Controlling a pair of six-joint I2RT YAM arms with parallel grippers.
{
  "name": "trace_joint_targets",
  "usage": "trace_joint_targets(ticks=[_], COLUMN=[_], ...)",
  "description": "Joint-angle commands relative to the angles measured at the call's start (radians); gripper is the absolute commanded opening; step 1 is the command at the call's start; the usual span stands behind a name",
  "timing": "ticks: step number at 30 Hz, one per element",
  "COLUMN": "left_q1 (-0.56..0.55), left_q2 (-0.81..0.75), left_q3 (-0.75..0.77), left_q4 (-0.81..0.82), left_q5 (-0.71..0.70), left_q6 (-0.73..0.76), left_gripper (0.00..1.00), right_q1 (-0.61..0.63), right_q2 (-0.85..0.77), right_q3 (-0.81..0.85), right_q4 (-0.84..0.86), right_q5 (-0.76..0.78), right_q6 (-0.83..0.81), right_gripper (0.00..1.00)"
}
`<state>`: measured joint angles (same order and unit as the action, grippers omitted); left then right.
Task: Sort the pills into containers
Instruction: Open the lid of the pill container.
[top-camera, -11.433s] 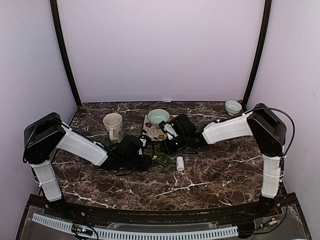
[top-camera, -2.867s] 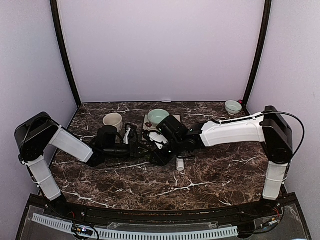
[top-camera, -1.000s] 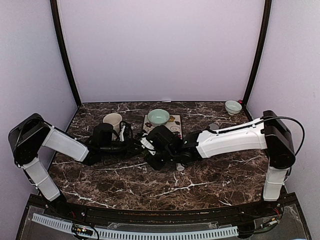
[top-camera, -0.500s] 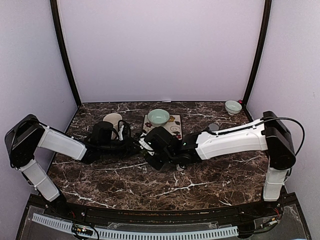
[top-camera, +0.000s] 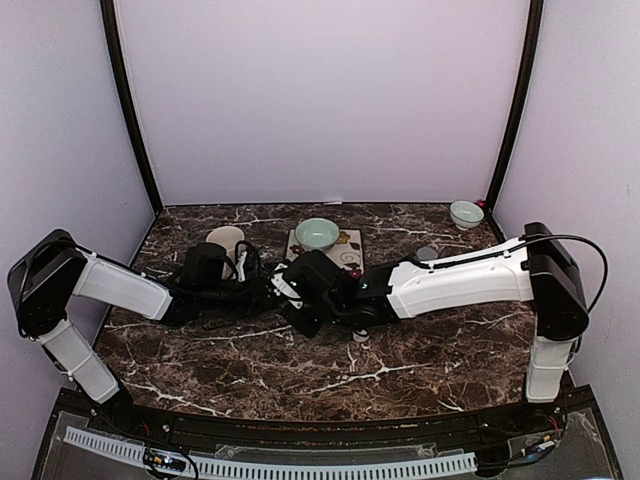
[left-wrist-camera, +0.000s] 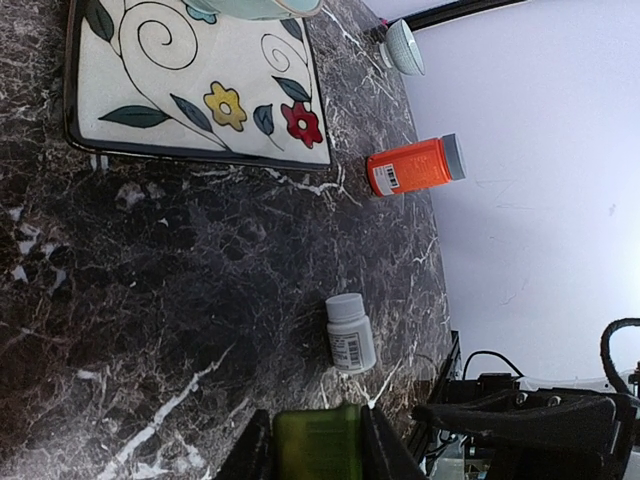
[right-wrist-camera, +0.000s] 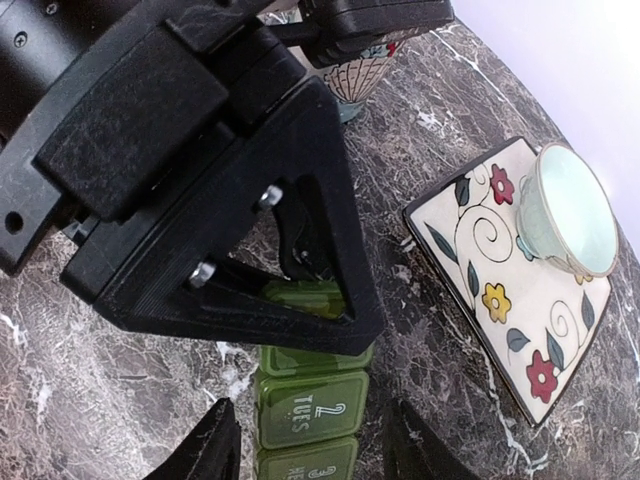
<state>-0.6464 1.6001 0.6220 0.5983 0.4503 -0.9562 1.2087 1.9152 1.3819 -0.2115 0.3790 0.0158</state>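
just one weekly pill box (right-wrist-camera: 308, 408)

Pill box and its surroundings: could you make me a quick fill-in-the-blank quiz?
The left end effector grips a pill box coloured ____.
Its lid numbered 2 reads ____.
The pale bowl sits on a tile painted with ____.
Missing words: green, TUES, flowers.

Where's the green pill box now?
Mid-table near the flowered tile: the pill box is pinched by the left end effector, straddled by the right end effector.
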Motion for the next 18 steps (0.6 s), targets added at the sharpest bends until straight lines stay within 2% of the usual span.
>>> trace_joint_targets(ticks=[1,11,18], left_q1=[-0.005,-0.006,-0.005], left_q2=[-0.044,-0.065,-0.074], left_q3=[0.016,0.01,0.005], left_q4=[-0.002,-0.001,-0.003], left_q5=[-0.005,-0.004,-0.001], left_q6=[-0.005,-0.006,-0.004], left_gripper=[0.0,0.0,0.0], right_q1=[0.014,0.017,0.016], right_q2=[0.028,0.051,0.065], right_q3=[0.035,0.052,0.072], right_q4=[-0.003,-0.014,-0.026], right_q5=[-0.008,-0.003,0.005], right_q6=[-0.001,0.003,0.004], right_gripper=[0.5,0.5,0.44])
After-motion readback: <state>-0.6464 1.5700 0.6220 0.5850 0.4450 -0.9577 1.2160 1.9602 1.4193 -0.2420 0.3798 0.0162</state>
